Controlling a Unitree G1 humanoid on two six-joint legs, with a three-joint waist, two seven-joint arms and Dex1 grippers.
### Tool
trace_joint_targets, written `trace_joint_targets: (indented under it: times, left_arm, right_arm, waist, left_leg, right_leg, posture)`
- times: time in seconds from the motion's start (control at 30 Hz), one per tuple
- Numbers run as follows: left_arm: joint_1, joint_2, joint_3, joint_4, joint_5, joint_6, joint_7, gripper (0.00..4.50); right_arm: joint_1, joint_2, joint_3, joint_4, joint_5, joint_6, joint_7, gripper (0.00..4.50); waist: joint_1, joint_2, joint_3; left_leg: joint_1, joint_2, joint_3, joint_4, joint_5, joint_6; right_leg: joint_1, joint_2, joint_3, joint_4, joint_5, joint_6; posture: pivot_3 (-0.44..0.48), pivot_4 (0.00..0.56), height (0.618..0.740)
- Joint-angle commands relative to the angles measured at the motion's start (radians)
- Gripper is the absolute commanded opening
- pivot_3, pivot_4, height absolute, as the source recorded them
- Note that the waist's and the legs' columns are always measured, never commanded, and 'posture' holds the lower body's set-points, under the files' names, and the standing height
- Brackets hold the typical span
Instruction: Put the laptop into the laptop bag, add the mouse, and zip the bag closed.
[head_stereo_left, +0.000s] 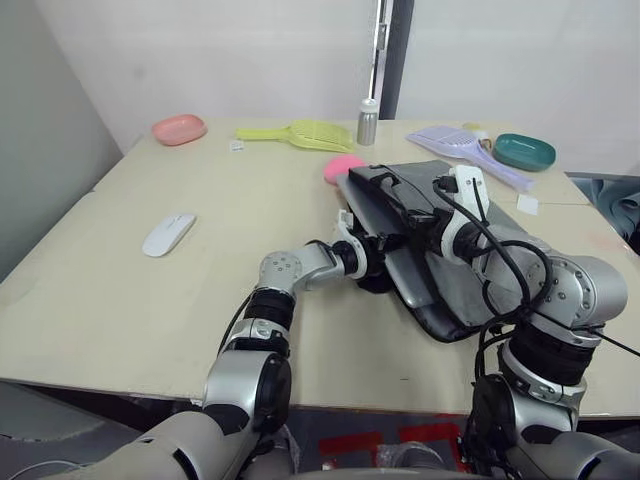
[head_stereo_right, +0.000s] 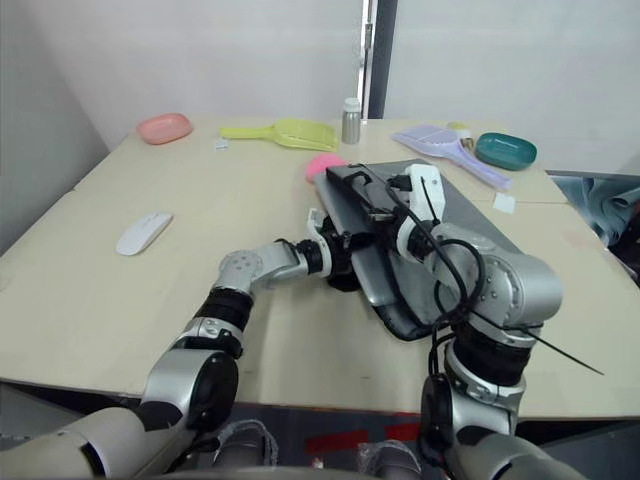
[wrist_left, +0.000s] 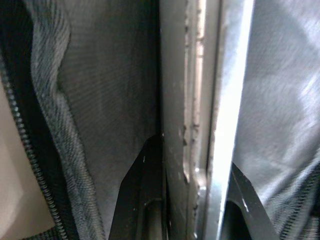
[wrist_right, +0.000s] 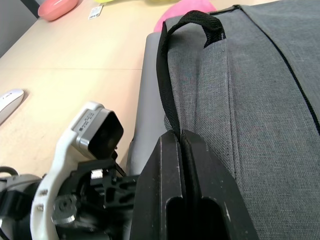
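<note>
The grey laptop bag (head_stereo_left: 425, 288) lies on the table's right half with its mouth side held up, its zipper side facing my left arm. The silver laptop (wrist_left: 200, 100) sits partly inside the bag's mouth, and its left edge (wrist_right: 150, 85) sticks out. My left gripper (head_stereo_left: 368, 262) is at that mouth, shut on the laptop's edge with one finger on each side. My right gripper (wrist_right: 180, 136) holds the bag up, shut on its black strap handle (wrist_right: 167, 65). The white mouse (head_stereo_left: 168, 234) lies alone on the table's left side, well apart from both grippers.
A pink fluffy ball (head_stereo_left: 343, 166) pokes out behind the bag. Along the far edge stand a pink dish (head_stereo_left: 179, 129), a yellow scoop (head_stereo_left: 305, 134), a metal bottle (head_stereo_left: 368, 122), a purple scoop (head_stereo_left: 460, 145) and a green dish (head_stereo_left: 524, 151).
</note>
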Motion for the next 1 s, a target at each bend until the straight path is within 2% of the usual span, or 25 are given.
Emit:
trace_joint_targets:
  times: [0.03,0.2,0.43,0.53,0.67,0.83,1.0]
  left_arm:
    - [-0.063,-0.223,-0.004,0.013,0.004,-0.016,-0.059,0.29]
    - [-0.100,-0.238,-0.023,0.066,0.035,-0.016,-0.113,0.29]
    - [-0.103,-0.216,-0.075,0.062,0.072,0.084,-0.197,0.29]
    - [-0.115,-0.217,-0.058,0.077,0.085,0.064,-0.200,0.29]
    - [-0.127,-0.194,-0.114,0.075,0.150,0.092,-0.264,0.29]
    - [-0.128,-0.154,-0.142,0.047,0.162,0.231,-0.341,0.29]
    - [-0.120,-0.121,-0.176,0.031,0.200,0.308,-0.407,0.29]
  right_arm:
    - [-0.001,0.018,-0.007,-0.062,0.042,0.005,-0.024,0.01]
    - [0.009,0.066,-0.010,-0.085,0.086,0.005,-0.059,0.01]
    - [0.015,0.116,-0.010,-0.095,0.143,0.005,-0.109,0.01]
    - [0.023,0.108,-0.014,-0.096,0.166,0.005,-0.125,0.01]
    - [0.035,0.086,-0.021,-0.094,0.203,0.005,-0.138,0.01]
    - [0.048,-0.020,-0.006,-0.076,0.228,0.005,-0.118,0.01]
    - [0.044,-0.036,-0.007,-0.063,0.266,0.005,-0.108,0.01]
  waist:
    - [0.002,0.000,0.000]
    - [0.005,0.000,0.000]
    - [0.012,0.001,0.000]
    - [0.014,0.001,0.000]
    - [0.016,0.001,0.000]
    - [0.028,0.001,0.000]
    - [0.025,0.002,0.000]
  left_leg:
    - [0.000,0.000,0.000,0.000,0.000,0.000]
    - [0.000,0.000,0.000,0.000,0.000,0.000]
    - [0.000,0.000,0.000,0.000,0.000,-0.001]
    - [0.000,0.000,0.000,0.000,0.000,-0.001]
    - [0.001,0.000,0.000,0.000,0.000,-0.001]
    - [0.000,-0.001,0.000,-0.001,0.000,-0.001]
    - [0.000,-0.001,0.000,-0.001,0.000,-0.001]
  right_leg:
    - [0.000,0.000,0.000,0.000,0.000,0.000]
    - [0.000,0.000,0.000,0.000,0.000,0.000]
    - [0.000,0.000,0.000,0.000,0.000,0.000]
    - [0.000,0.000,0.000,0.000,0.000,0.000]
    - [0.000,-0.001,0.000,0.000,0.001,0.001]
    - [0.000,-0.001,0.000,-0.001,0.001,0.001]
    - [0.000,-0.001,0.000,-0.001,0.001,0.001]
  posture:
    - [0.000,0.150,0.740]
    - [0.000,0.150,0.740]
    - [0.000,0.150,0.740]
    - [0.000,0.150,0.740]
    - [0.000,0.150,0.740]
    - [0.000,0.150,0.740]
    - [0.000,0.150,0.740]
